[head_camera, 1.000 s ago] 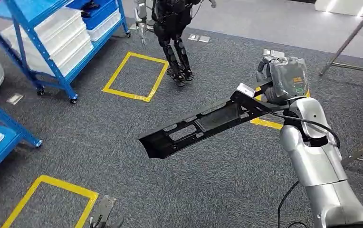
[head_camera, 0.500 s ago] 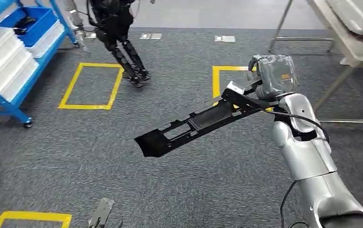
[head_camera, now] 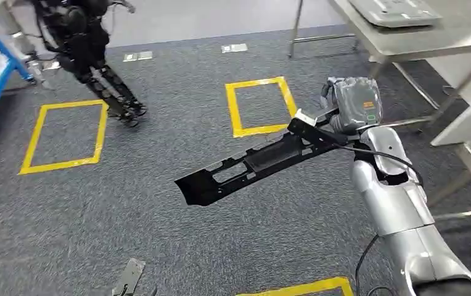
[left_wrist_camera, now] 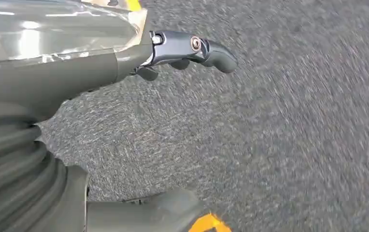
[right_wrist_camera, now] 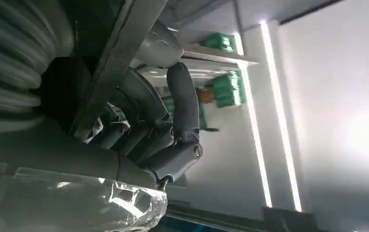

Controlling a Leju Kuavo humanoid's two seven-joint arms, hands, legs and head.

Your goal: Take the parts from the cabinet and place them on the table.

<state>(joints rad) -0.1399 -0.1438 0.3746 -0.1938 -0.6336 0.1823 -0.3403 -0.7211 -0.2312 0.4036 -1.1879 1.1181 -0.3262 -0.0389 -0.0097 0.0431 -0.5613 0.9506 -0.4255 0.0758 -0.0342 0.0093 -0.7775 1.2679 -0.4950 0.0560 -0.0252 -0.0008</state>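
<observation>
Right arm [head_camera: 405, 209]: silver, raised forward from lower right, bent at the elbow. Right hand [head_camera: 350, 105]: fingers [right_wrist_camera: 182, 104] curled around one end of a long black part [head_camera: 251, 163], held out level. Left hand [left_wrist_camera: 124, 63]: hanging low, fingers [left_wrist_camera: 206, 48] apart, holding nothing.

Robot lab, floor markings [head_camera: 259, 105], another robot [head_camera: 85, 43]

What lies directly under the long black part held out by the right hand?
Under the long black part, held by the right hand, only grey carpet shows, with nothing touching it. The floor strip straight beneath the part is bare.
</observation>
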